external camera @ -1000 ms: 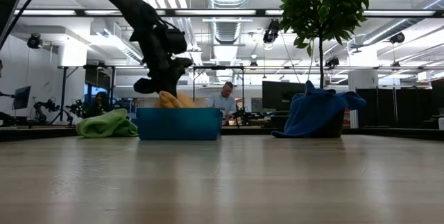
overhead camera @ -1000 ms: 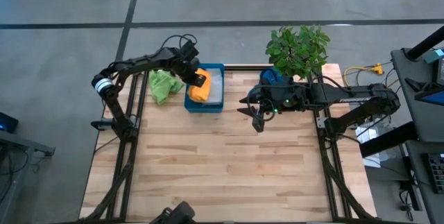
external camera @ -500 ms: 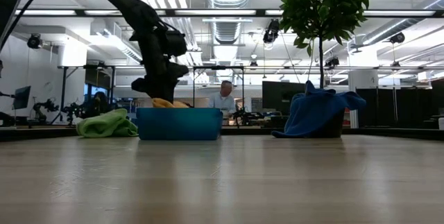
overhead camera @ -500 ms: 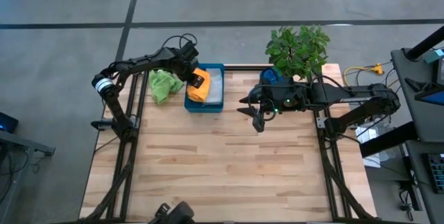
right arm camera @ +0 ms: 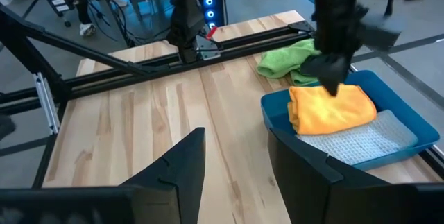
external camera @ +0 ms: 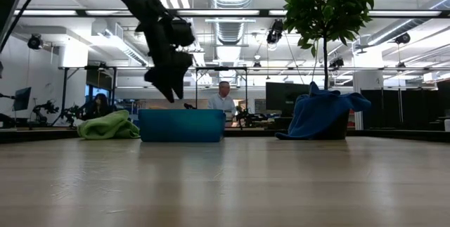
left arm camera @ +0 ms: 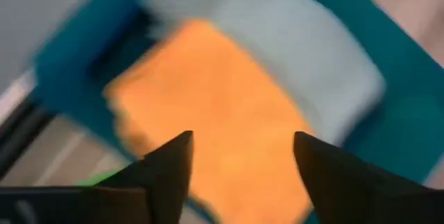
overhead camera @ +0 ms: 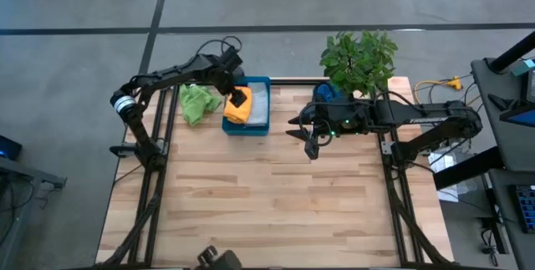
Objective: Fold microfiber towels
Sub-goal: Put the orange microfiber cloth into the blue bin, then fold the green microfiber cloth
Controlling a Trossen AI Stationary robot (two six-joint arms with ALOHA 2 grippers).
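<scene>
The left gripper hangs just above the teal tray near the top centre of the overhead frame, its two fingers spread apart with nothing between them. Directly beneath it the folded orange towel lies in the tray, beside a grey towel that fills the rest of the tray. From table height the gripper shows as a dark shape pointing down over the tray's near wall, clear of it. The green towel sits bunched on the table just left of the tray, touching nothing else that I can see. The blue towel is draped over something at the foot of the potted plant, upper right of centre; at table level it hangs as a dark blue heap. The right gripper waits over bare wood right of the tray, its fingers partly apart and holding nothing. Beyond the table a person is seated in the room.
</scene>
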